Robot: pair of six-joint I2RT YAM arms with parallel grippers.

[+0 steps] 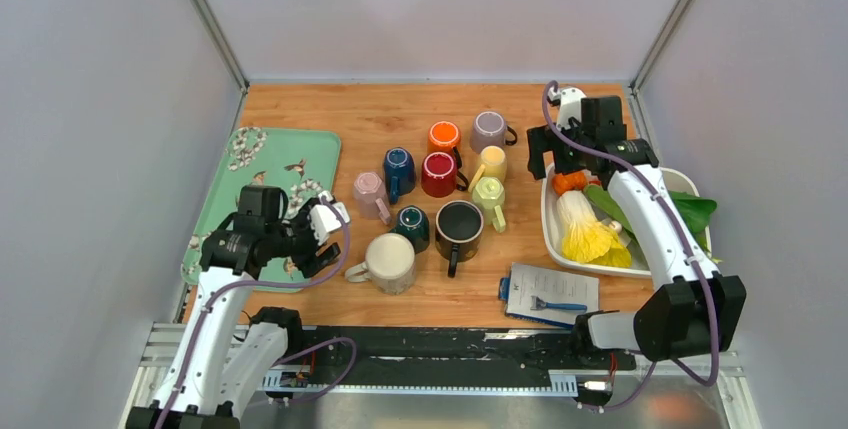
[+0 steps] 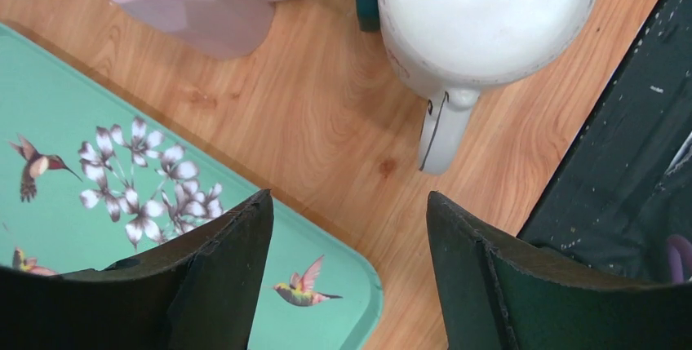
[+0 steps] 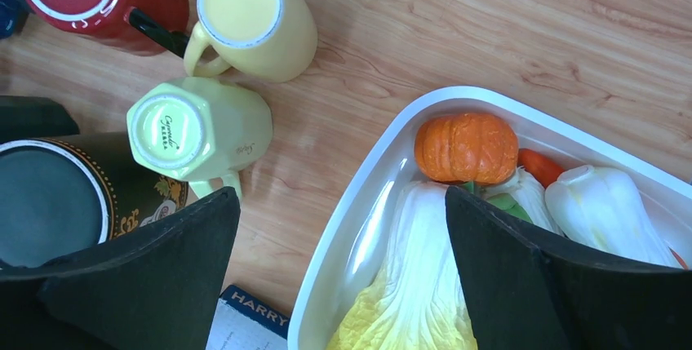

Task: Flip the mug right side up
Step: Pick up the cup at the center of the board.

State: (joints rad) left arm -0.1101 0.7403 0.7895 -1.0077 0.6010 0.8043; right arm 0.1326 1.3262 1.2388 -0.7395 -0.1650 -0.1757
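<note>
Fingers (image 2: 220,268) of the left claw (image 2: 349,197) are being seen nearest the lens, parted wide with nothing between them. Several inverted mugs are being noted on the counter (image 2: 326,113). A pink mug (image 2: 204,7), foot ring upward, is standing ahead and to the left of the left claw, just past the tray (image 2: 65,97) edge. A pale green mug (image 3: 196,130), base upward, is standing ahead and left of the right claw (image 3: 343,195), which is also being held fully open and empty beside the white tub (image 3: 359,203). Each long axis is being judged vertical. A white mug (image 2: 481,15) is sitting straight ahead of the left claw, handle toward it; its orientation cannot be told. The left arm is being held low and bent, the right stretched far forward.
</note>
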